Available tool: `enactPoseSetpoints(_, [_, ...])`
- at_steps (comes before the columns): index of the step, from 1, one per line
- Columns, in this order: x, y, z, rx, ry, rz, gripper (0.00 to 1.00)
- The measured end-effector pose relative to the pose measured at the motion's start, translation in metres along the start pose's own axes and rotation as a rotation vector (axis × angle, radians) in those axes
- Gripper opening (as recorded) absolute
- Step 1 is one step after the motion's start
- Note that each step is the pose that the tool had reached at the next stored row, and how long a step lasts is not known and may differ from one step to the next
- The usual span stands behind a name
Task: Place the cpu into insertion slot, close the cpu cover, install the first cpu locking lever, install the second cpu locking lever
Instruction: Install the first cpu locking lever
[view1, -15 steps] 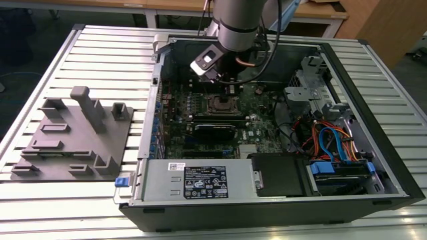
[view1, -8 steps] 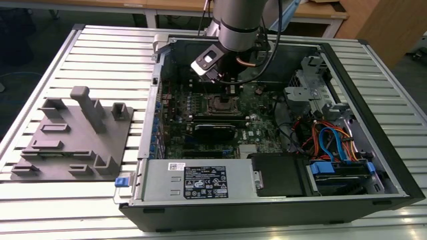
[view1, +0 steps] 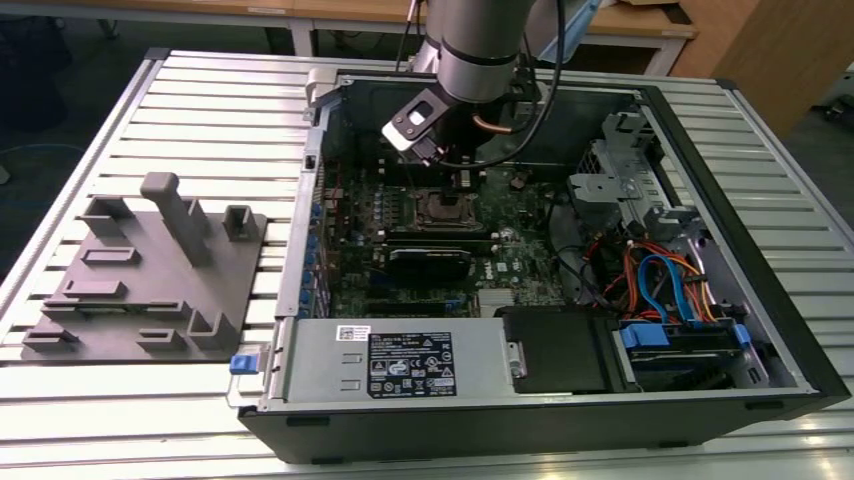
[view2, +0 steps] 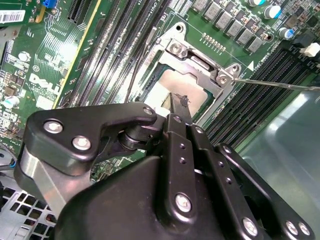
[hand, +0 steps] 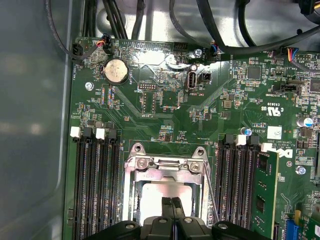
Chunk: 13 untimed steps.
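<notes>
Left of the case (view1: 534, 425), fixture block (view1: 147, 285): grey, well apart on the slatted table (view1: 200, 90).
insertion slot (view1: 441, 208): mid-board, nearer the case's far wall, memory slots (hand: 95, 190) flanking both sides.
cpu (hand: 155, 192): seated in it, cpu cover (hand: 150, 175) framing its edges.
gripper (hand: 172, 202): fingertips pinched together, empty, right over the cpu's top.
lever (view2: 280, 83): thin wire, sticking out over the memory slots.

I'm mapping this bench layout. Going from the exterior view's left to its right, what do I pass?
Grey fixture → insertion slot on the motherboard → black drive box → blue cables.
</notes>
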<state>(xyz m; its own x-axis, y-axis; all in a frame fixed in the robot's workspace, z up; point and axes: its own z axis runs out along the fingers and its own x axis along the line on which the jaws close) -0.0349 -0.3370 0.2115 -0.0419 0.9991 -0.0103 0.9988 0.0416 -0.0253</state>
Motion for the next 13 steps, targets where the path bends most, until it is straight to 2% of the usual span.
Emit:
enactPoseSetpoints(4, [0.0000, 0.0000, -0.0017, 0.0001, -0.0001, 0.000, 0.10])
enactPoseSetpoints(13, [-0.0001, -0.0004, -0.0130, 0.0000, 0.0000, 0.000, 0.10])
